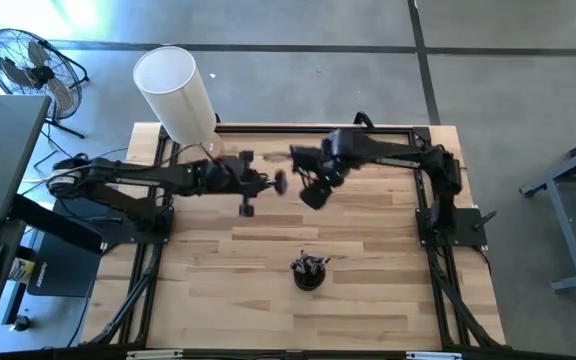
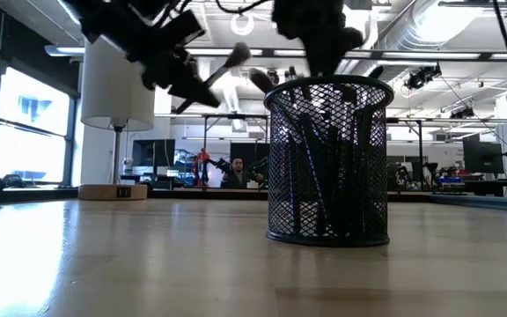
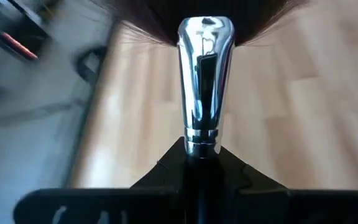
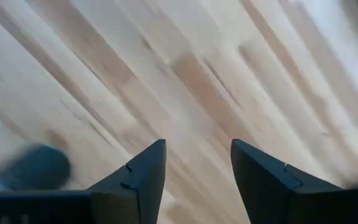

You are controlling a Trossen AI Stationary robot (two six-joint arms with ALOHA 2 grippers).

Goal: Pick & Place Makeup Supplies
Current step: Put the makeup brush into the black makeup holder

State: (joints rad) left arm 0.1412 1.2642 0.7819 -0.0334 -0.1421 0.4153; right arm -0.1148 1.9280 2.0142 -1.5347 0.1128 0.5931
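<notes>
My left gripper [image 1: 265,183] is above the table's middle, shut on a makeup brush [image 1: 279,182] with a silver ferrule [image 3: 205,81] and a wide reddish-brown fluffy head [image 3: 204,15]. In the low view the brush [image 2: 227,66] sticks out of my left gripper [image 2: 179,75], high above the table. My right gripper [image 1: 313,195] hovers just right of the brush head, open and empty [image 4: 197,155]. A black mesh cup [image 1: 308,273] stands on the table nearer the front, with several dark brushes [image 2: 311,167] standing in it. My left gripper pinches the brush's dark handle [image 3: 201,163] between its two fingers, right behind the silver ferrule. The brush lies along the fingers, its head pointing out past the fingertips toward the table's right. It is lifted clear of the table and slants slightly upward in the low view.
A big white cylinder [image 1: 173,90] stands at the table's far left corner. Black frame rails [image 1: 268,128] run along the table's far edge and both sides. Bare wood [image 1: 218,250] lies left and right of the mesh cup.
</notes>
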